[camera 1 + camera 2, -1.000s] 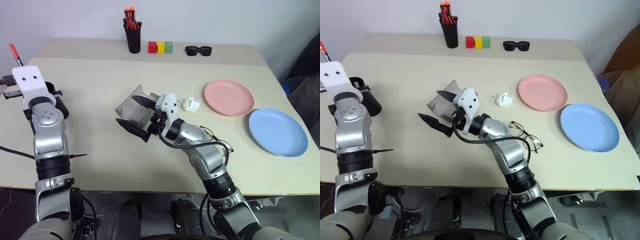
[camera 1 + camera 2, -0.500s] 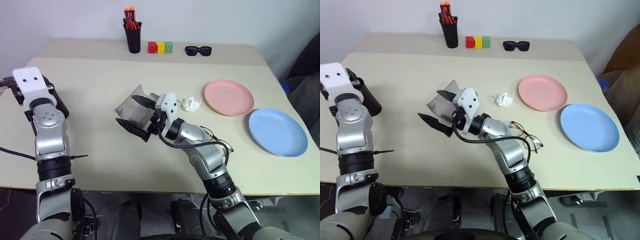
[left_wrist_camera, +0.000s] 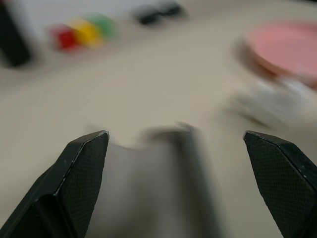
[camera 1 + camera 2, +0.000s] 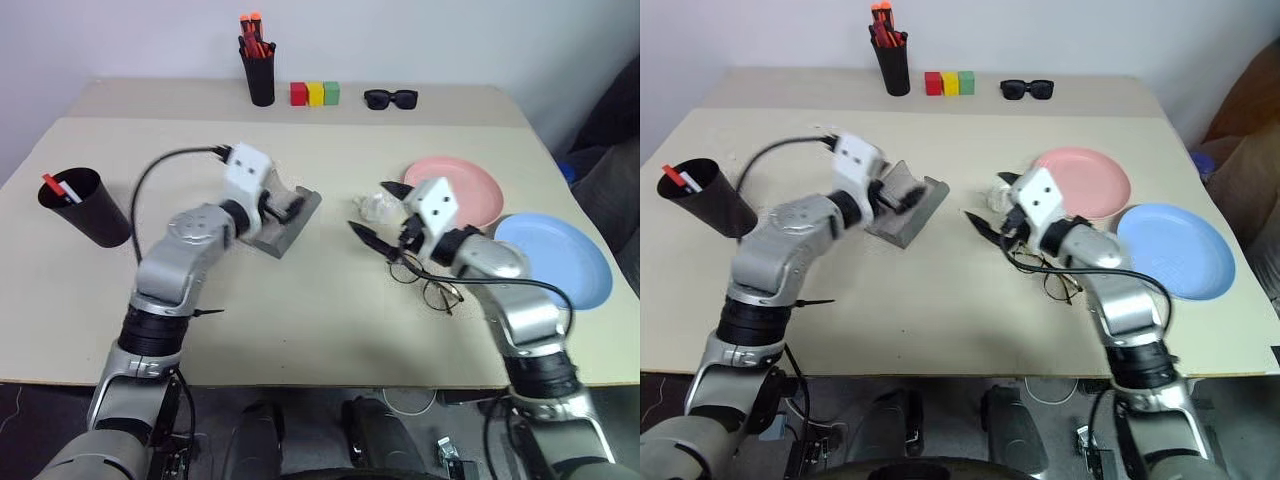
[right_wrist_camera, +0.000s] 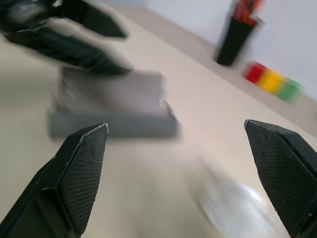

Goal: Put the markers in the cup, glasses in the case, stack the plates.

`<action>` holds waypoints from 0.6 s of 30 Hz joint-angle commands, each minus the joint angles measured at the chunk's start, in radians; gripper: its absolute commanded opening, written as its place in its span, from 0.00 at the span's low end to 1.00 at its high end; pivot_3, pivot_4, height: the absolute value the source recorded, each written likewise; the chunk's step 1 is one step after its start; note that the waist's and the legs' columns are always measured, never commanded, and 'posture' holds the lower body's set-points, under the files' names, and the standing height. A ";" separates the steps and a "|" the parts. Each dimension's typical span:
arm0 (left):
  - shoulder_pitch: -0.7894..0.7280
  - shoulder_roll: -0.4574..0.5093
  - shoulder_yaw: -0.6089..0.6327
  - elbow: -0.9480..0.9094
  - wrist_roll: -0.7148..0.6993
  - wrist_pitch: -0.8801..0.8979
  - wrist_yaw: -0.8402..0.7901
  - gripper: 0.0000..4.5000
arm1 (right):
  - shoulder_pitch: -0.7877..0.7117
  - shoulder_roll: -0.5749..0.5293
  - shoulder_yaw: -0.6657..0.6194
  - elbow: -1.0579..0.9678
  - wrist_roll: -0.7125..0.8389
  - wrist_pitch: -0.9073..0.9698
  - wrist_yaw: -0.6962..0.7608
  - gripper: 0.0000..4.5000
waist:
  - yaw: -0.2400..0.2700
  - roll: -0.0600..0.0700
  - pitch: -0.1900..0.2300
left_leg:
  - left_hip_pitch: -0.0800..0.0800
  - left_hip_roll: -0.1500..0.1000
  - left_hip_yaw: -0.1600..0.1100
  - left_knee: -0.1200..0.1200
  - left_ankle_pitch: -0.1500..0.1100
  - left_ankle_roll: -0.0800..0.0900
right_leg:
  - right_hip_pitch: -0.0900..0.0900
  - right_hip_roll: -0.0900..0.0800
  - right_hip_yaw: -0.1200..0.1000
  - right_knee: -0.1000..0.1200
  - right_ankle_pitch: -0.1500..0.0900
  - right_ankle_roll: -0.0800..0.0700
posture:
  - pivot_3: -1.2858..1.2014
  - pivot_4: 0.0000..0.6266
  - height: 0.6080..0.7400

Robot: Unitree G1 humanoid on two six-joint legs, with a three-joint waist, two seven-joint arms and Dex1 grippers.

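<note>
Both grippers, left [image 4: 285, 207] at the grey case [image 4: 283, 228] mid-frame and right [image 4: 378, 213] above the glasses [image 4: 428, 282], spread empty: glasses step pending; you next need to grasp the frame.

beige table [image 4: 330, 300], black cup [image 4: 85, 208], grey case [image 4: 285, 225], glasses [image 4: 430, 285], pink and blue plates [image 4: 470, 185]

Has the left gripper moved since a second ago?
Yes. The left gripper has swung from beside the cup at the table's left edge across to the grey case near the middle, open.
</note>
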 commanded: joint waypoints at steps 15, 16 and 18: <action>-0.084 -0.117 0.008 0.221 -0.033 0.188 -0.048 0.48 | 0.348 -0.173 -0.166 -0.366 0.082 0.121 0.021 1.00 | 0.000 0.000 0.000 | 0.000 -0.002 -0.002 0.002 0.000 0.000 | 0.001 -0.001 0.000 -0.001 0.000 0.000 | 0.52 0.24 0.87; -0.085 -0.116 0.007 0.222 -0.031 0.179 -0.055 0.35 | 0.353 -0.173 -0.165 -0.370 0.082 0.122 0.017 1.00 | 0.001 0.000 0.000 | 0.000 -0.002 -0.002 0.002 0.000 0.000 | 0.001 -0.001 0.000 -0.001 0.000 0.000 | 0.52 0.24 0.87; -0.085 -0.106 -0.004 0.219 -0.024 0.156 -0.078 0.12 | 0.362 -0.173 -0.162 -0.376 0.082 0.127 0.011 1.00 | 0.007 0.000 0.000 | 0.000 -0.002 -0.002 0.002 0.000 0.000 | 0.001 -0.001 0.000 -0.001 0.000 0.000 | 0.52 0.24 0.87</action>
